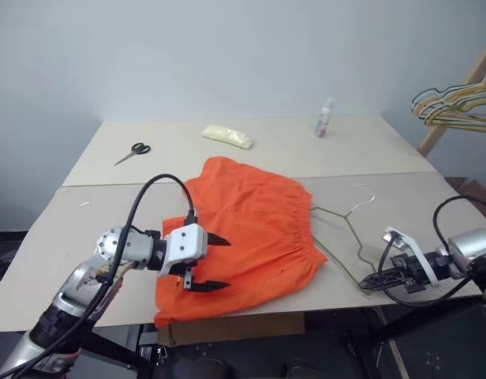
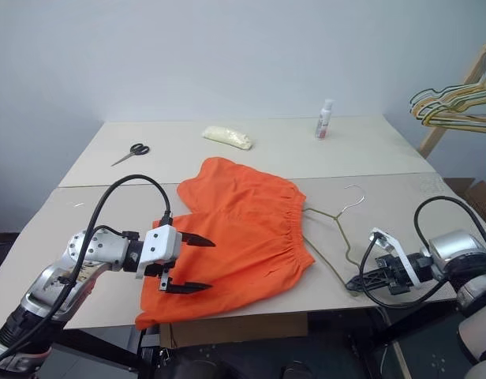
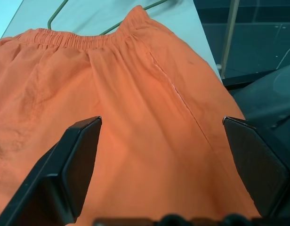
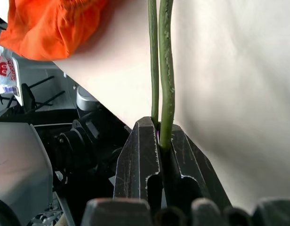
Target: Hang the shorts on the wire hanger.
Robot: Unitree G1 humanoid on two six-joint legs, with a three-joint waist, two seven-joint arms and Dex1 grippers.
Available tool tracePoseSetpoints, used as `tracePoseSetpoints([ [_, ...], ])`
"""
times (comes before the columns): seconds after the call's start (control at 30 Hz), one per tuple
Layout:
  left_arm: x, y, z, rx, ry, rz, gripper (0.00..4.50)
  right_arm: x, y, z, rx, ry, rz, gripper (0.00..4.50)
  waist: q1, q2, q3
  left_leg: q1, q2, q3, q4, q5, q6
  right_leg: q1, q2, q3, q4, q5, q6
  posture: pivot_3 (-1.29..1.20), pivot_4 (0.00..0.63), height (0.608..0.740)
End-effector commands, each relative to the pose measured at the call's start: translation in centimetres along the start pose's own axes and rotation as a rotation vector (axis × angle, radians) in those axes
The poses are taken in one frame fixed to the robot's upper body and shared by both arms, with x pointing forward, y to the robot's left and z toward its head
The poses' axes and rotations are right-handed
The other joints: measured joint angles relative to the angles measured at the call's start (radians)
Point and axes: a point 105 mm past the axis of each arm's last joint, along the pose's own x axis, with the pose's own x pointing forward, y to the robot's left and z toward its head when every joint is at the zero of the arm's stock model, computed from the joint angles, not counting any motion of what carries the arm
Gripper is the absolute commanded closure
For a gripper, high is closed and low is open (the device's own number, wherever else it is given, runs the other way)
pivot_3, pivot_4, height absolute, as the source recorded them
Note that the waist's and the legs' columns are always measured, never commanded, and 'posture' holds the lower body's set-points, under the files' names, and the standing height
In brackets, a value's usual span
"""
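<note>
Pale beige tabletop (image 1: 85, 237) runs up to a plain light wall, and the bright orange soft fabric shorts (image 1: 251, 229) lie spread flat near its front edge, the gathered elastic waistband turned toward the robot's right. Just beside that waistband rests the thin dark grey-green wire hanger (image 1: 345, 237), flat on the table with its curved hook pointing toward the far side. The right gripper (image 2: 361, 280) is clamped on the hanger's near corner, both black fingers pinching the doubled wire at the table's front edge. The left gripper (image 1: 211, 262) hovers over the near leg of the shorts, its two black fingers spread wide and grasping nothing. Farther back sit black-handled scissors (image 1: 132, 151), a pale yellow packet (image 1: 227, 136) and a small white bottle (image 1: 324, 118).
</note>
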Motion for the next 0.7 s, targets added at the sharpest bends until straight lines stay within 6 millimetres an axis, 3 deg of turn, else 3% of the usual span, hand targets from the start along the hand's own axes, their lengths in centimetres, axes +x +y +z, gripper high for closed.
tracePoseSetpoints([
  [0.03,-0.1,0.2,0.8,0.042,-0.005,0.015,0.03,-0.6,1.6,2.2,-0.009,-0.078,0.076,4.5,0.0,0.0,0.0,0.0,0.0,0.0,0.0,0.0,0.0,0.0,0.0,0.0,0.0,0.0,0.0,0.19,0.0,0.74],
  [0.53,0.0,-0.3,1.8,0.039,-0.073,-0.012,0.03,1.2,1.4,4.5,0.005,-0.109,0.067,4.5,-0.001,0.0,0.0,-0.001,-0.001,-0.003,0.0,0.002,-0.003,-0.001,0.0,-0.002,0.002,0.0,0.0,0.19,0.0,0.74],
  [0.7,-0.1,-0.1,1.6,0.042,-0.066,0.001,0.03,0.2,1.6,6.3,-0.069,-0.2,0.053,4.5,-0.003,0.001,0.0,-0.001,-0.001,-0.003,0.0,0.002,-0.004,-0.001,0.001,-0.003,0.002,0.0,0.0,0.2,0.0,0.74],
])
